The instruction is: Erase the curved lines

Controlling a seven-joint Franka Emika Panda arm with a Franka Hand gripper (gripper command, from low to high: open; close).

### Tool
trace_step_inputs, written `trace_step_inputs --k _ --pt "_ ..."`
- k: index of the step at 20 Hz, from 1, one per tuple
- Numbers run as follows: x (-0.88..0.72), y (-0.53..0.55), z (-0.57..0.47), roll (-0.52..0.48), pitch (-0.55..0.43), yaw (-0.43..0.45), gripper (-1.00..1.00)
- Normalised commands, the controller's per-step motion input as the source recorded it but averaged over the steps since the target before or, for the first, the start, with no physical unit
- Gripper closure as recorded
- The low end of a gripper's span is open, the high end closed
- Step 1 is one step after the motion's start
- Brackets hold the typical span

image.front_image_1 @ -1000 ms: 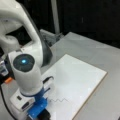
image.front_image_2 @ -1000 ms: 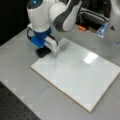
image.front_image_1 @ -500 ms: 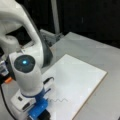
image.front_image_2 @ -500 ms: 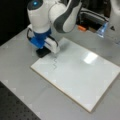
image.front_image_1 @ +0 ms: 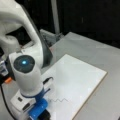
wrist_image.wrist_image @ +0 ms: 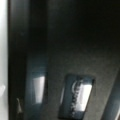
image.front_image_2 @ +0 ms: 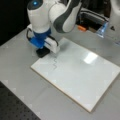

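Note:
A short thin wavy curve line is drawn near one corner of the white board in both front views. My gripper, with blue fingers, is down at that board corner, open just above a black block eraser. The eraser rests at the board's edge, just short of the near end of the stroke. The stroke shows whole and unsmeared. The wrist view is filled by a dark surface very close to the lens, with a strip of white board at its left.
The board lies on a grey table. An orange item and a clear bluish object sit behind the board near a dark tray. A black perforated mat borders the table's bottom left corner.

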Motion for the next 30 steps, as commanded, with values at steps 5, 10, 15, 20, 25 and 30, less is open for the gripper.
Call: trace_step_inputs --k 5,10,15,20,25,30 --pt "0.02 -0.07 -0.13 0.141 -0.114 -0.043 1.00" --pt "0.00 -0.04 -0.11 0.111 -0.090 -0.041 1.00" --pt "-0.07 -0.03 0.14 0.111 -0.049 -0.059 1.00" --pt "-0.12 -0.05 0.35 0.164 -0.027 -0.096 1.00" --pt "-0.08 -0.05 0.26 0.135 -0.036 -0.155 1.00" --pt "-0.02 0.04 0.13 0.097 -0.073 -0.290 1.00"
